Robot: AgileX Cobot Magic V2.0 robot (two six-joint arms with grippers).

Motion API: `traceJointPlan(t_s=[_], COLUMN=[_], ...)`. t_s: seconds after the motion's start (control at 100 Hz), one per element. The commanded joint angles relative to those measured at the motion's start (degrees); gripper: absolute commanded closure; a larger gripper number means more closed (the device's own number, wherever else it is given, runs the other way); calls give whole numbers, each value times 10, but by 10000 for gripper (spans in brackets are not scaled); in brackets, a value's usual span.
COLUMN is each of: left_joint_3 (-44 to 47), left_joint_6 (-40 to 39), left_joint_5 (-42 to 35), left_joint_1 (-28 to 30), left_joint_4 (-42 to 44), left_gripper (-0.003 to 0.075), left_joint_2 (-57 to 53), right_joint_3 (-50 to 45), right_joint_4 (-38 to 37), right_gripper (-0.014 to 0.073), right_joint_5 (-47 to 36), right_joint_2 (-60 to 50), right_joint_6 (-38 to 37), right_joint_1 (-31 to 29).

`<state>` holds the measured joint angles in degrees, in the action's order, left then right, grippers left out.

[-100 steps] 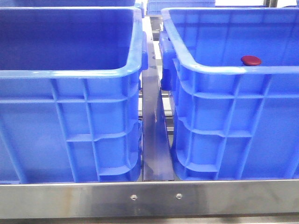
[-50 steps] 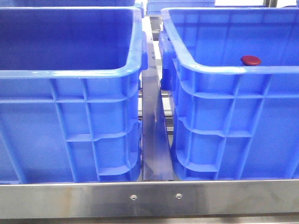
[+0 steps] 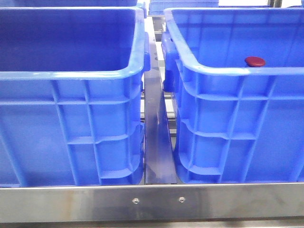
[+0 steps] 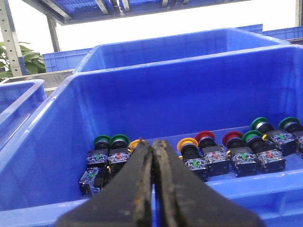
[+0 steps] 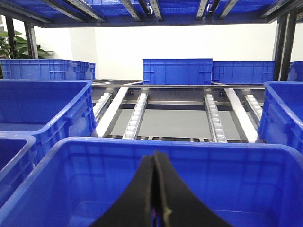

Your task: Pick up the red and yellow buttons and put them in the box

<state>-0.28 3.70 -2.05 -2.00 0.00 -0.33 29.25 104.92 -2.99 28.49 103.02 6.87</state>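
Red and yellow buttons [image 4: 204,138] sit low-centre in my left wrist view, inside a blue crate [image 4: 57,118]; small, rigid, glossy-capped, I'd grip the body; both arms' fingers [image 4: 152,156] are pressed together, empty

Two large bright-blue plastic crates with ribbed outer walls and thick rounded rims stand upright side by side: the left crate [image 3: 71,142] and the right crate [image 3: 237,137]. A glossy dark-red domed button cap [image 3: 255,61] shows just above the right crate's near rim. One crate [image 4: 57,142] holds a row of mushroom-head push buttons: two red buttons [image 4: 204,138], two yellow buttons [image 4: 187,144] and green ones beside them.
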Motion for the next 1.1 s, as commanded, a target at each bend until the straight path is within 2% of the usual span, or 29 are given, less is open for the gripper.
traceJointPlan(t_s=[0.0, 0.28, 0.35, 0.4, 0.47, 0.56, 0.67, 0.68, 0.78, 0.87, 0.94, 1.01, 1.09], left_joint_3=[29, 29, 29, 29, 29, 29, 29, 29, 29, 29, 29, 29, 29], left_joint_6=[-5, -5, -5, -5, -5, -5, -5, -5, -5, -5, -5, -5, -5], left_joint_5=[-46, -46, -46, -46, -46, -46, -46, -46, -46, -46, -46, -46, -46], left_joint_1=[0, 0, 0, 0, 0, 0, 0, 0, 0, 0, 0, 0, 0], left_joint_4=[0, 0, 0, 0, 0, 0, 0, 0, 0, 0, 0, 0, 0], left_gripper=[739, 739, 739, 739, 739, 739, 739, 739, 739, 739, 739, 739, 739], left_joint_2=[-19, -19, -19, -19, -19, -19, -19, -19, -19, -19, -19, -19, -19], right_joint_3=[16, 16, 16, 16, 16, 16, 16, 16, 16, 16, 11, -2, -26], right_joint_4=[50, 43, 14, -33, -138, -331, -600, -600, -795, -919, -986, -1031, -1049], right_gripper=[681, 681, 681, 681, 681, 681, 681, 681, 681, 681, 681, 681, 681], right_joint_5=[17, 9, 14, 21, 35, 57, 81, 81, 89, 93, 89, 76, 43], right_joint_2=[0, 0, 0, 0, 0, 0, 0, 0, 0, -2, -11, -24, -44], right_joint_6=[3, 2, -22, -64, -160, -330, -594, -594, -801, -937, -1009, -1052, -1068], right_joint_1=[0, -10, -10, -10, -10, -10, -10, -10, -10, -10, -10, -10, -10])
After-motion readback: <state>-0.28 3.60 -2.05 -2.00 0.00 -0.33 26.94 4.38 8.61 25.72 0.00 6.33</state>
